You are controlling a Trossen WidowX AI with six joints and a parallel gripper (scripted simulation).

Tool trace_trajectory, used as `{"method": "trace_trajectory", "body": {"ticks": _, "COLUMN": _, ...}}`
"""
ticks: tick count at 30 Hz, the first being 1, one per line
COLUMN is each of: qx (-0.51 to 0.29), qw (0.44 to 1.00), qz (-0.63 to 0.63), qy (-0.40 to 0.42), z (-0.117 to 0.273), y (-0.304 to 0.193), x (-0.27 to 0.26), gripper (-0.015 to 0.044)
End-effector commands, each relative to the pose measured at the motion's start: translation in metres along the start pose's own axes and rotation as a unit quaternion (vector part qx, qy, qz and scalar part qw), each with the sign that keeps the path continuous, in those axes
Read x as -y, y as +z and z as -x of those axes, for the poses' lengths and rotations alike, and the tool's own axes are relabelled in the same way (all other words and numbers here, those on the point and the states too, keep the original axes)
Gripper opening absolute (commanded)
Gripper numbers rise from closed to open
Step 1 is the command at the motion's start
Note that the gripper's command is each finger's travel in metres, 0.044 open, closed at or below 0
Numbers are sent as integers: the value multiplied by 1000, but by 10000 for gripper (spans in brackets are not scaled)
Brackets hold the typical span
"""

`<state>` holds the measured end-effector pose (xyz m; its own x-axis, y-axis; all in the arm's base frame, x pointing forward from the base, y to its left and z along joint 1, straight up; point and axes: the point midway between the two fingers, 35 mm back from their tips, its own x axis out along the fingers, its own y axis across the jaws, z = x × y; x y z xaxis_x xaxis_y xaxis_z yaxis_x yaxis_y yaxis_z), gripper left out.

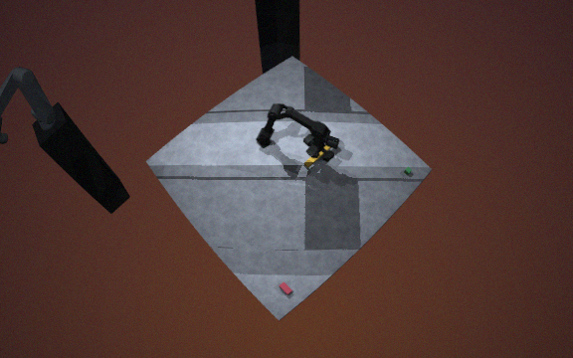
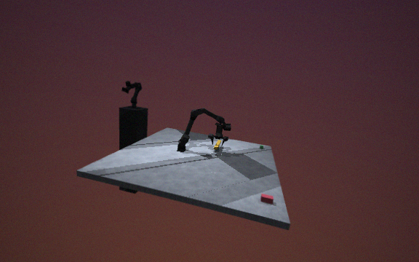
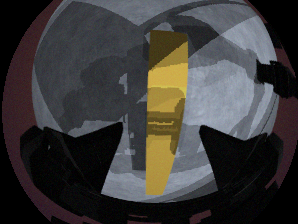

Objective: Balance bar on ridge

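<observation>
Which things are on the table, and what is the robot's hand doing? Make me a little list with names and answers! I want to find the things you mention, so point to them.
table: gray (image 1: 262,214) (image 2: 166,175)
yellow bar: between the fingers, not gripped (image 1: 310,162) (image 2: 217,145) (image 3: 167,77)
fingers: wide open, one each side of the bar (image 1: 322,153) (image 2: 217,142) (image 3: 161,129)
red block: near a table corner (image 1: 286,288) (image 2: 267,199)
green block: near another corner (image 1: 408,171) (image 2: 261,147)
ridge: cannot tell
bar level: cannot tell

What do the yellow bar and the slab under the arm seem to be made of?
The yellow bar: perhaps painted wood or plastic, smooth, evenly coloured. The slab: probably concrete or stone, matte, judging by its mottled grey.
</observation>
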<state>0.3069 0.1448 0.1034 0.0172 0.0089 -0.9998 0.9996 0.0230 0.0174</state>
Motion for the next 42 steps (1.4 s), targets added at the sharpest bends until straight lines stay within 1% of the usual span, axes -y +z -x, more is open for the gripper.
{"method": "trace_trajectory", "body": {"ticks": 1, "qx": -1, "qw": 1000, "qz": 0, "qy": 1, "z": 16, "y": -1, "x": -3, "gripper": 440}}
{"method": "trace_trajectory", "body": {"ticks": 7, "qx": 0, "qw": 1000, "qz": 0, "qy": 1, "z": 84, "y": -1, "x": -2, "gripper": 440}}
{"method": "trace_trajectory", "body": {"ticks": 9, "qx": 0, "qw": 1000, "qz": 0, "qy": 1, "z": 98, "y": 0, "x": 0, "gripper": 440}}
{"method": "trace_trajectory", "body": {"ticks": 42, "qx": 0, "qw": 1000, "qz": 0, "qy": 1, "z": 100, "y": 0, "x": 0, "gripper": 440}}
